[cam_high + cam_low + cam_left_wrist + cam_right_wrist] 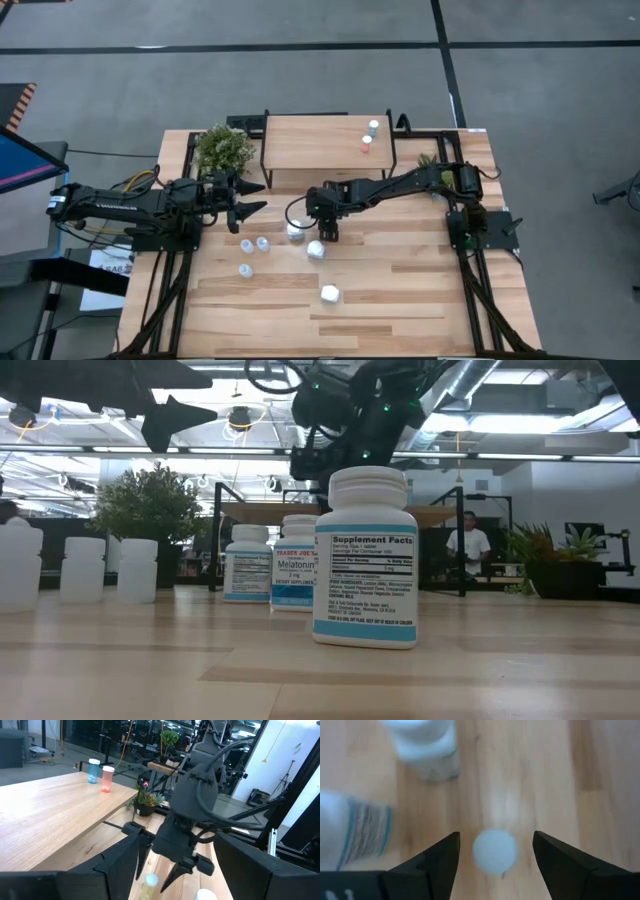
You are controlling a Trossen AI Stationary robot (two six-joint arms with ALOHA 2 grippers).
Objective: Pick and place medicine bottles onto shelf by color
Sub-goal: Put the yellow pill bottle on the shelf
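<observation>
Right gripper (328,236), frame centre, fingers apart above tiny white-capped bottle (495,851); left gripper (252,199), centre-left, fingers apart, empty.

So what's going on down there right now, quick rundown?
Right gripper open above a small bottle on the table. Left gripper open, waiting by the shelf. Two white bottles close by.

Right gripper (329,236) hangs mid-frame by two white bottles (305,240). Left gripper (250,198) waits centre-left. Shelf (310,145), top centre, holds two small bottles (370,136).
</observation>
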